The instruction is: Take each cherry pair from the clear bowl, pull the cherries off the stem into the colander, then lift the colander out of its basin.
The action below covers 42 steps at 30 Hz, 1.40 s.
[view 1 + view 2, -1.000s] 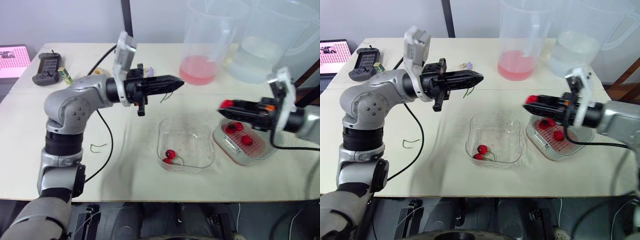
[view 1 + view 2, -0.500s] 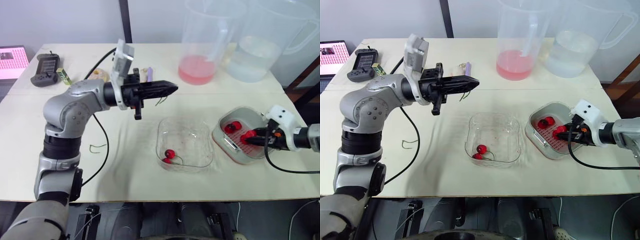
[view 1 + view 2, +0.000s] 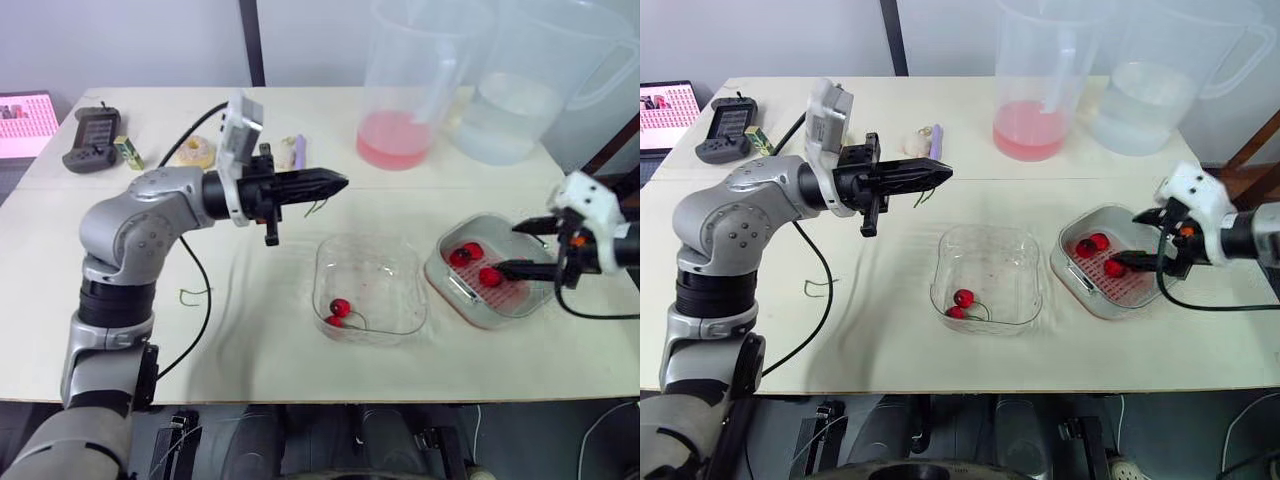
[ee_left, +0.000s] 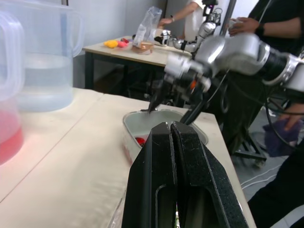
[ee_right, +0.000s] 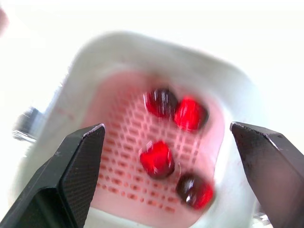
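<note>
Plainly, one red cherry pair on a thin green stalk lies in the clear square plastic bowl, tucked against the wall facing the table's front-left corner. The bowl stands mid-table, near the front edge. Just beside it, toward the right edge, the pink perforated plastic colander sits inside its pale grey basin, with four loose red cherries on the mesh.

The right gripper hovers over the colander, its two black fingers spread wide with nothing between them. The left gripper hangs over the table between the bowl and the far edge. Its fingers are pressed together, apparently pinching a bare green stem that dangles from the tip.

Several things could go wrong from here:
- **Stray stem:** released over the bowl or colander, it would land among the fruit.
- **Awkward pick:** because the pair hugs the bowl wall, a finger coming down may strike the rim and shove or tip the light bowl, or nudge the cherries away.
- **Squashed cherry:** a grip on the fruit rather than the stalk could crush it.
- **Snagged basin:** the right gripper's fingers straddle the basin closely, so a careless descent could catch its rim. A lopsided lift of the colander could drag the basin along or roll cherries out.
- **Pitchers at the far edge:** the tall clear plastic pitcher of pink liquid and the water pitcher stand within reach of a wide arm swing.
</note>
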Each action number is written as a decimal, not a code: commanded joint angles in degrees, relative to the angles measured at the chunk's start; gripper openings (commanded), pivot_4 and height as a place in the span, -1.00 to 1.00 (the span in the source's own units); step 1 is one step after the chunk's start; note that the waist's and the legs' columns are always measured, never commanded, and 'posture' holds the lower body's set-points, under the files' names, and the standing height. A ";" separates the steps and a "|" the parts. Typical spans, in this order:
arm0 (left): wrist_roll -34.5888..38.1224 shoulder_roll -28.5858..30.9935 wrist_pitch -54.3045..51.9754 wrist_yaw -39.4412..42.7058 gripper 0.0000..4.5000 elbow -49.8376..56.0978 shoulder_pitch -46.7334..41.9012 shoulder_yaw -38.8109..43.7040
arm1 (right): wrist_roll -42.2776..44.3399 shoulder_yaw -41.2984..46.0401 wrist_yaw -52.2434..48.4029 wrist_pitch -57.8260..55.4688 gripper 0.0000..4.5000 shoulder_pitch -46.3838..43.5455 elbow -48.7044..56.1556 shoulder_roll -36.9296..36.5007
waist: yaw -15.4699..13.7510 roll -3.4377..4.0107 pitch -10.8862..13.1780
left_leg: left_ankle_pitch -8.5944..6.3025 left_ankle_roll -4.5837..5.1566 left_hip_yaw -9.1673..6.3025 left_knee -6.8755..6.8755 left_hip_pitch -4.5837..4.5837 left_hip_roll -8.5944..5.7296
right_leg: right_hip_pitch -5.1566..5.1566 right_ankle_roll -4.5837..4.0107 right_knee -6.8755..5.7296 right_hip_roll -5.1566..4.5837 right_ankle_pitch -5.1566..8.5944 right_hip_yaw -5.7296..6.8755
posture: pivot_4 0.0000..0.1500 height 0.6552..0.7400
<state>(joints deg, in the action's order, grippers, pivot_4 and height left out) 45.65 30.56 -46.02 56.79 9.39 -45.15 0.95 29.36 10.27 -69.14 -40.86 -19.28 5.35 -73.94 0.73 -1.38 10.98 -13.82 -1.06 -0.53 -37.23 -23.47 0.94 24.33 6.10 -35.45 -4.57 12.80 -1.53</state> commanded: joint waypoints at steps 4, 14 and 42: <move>1.30 2.87 -0.20 -0.18 -1.00 2.92 1.92 3.03 | 14.59 10.25 -7.15 -7.94 1.00 -2.73 6.22 0.10 | 0.01 0.00 0.00 | 0.00 0.00 -0.01 0.00 0.00 0.00 | 0.00 0.00 -0.01 0.00 0.00 0.01 | 1.00 1.00; 3.91 11.18 -5.37 -5.54 -1.00 7.75 12.90 11.95 | 28.13 8.55 -3.47 -13.92 1.00 -15.91 6.79 9.30 | 0.53 0.03 0.01 | 0.00 0.00 0.03 0.03 0.09 0.04 | 0.00 -0.01 -0.06 0.00 -0.01 -0.01 | 1.00 1.00; 1.90 19.61 -14.91 -13.16 0.53 -2.26 44.87 27.31 | 18.49 -7.19 -8.33 -5.68 1.00 -19.56 8.39 18.02 | 0.06 -0.03 0.01 | -0.01 -0.01 0.03 0.05 0.05 0.05 | 0.09 -0.10 -0.06 -0.11 0.00 0.07 | 1.00 1.00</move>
<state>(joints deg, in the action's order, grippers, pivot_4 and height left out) 47.95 48.45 -61.96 43.51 8.03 0.73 25.22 47.82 1.09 -76.90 -47.36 -38.76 13.29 -55.20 0.79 -1.40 10.99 -13.83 -1.08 -0.50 -37.18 -23.43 1.00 24.42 6.00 -35.52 -4.68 12.79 -1.46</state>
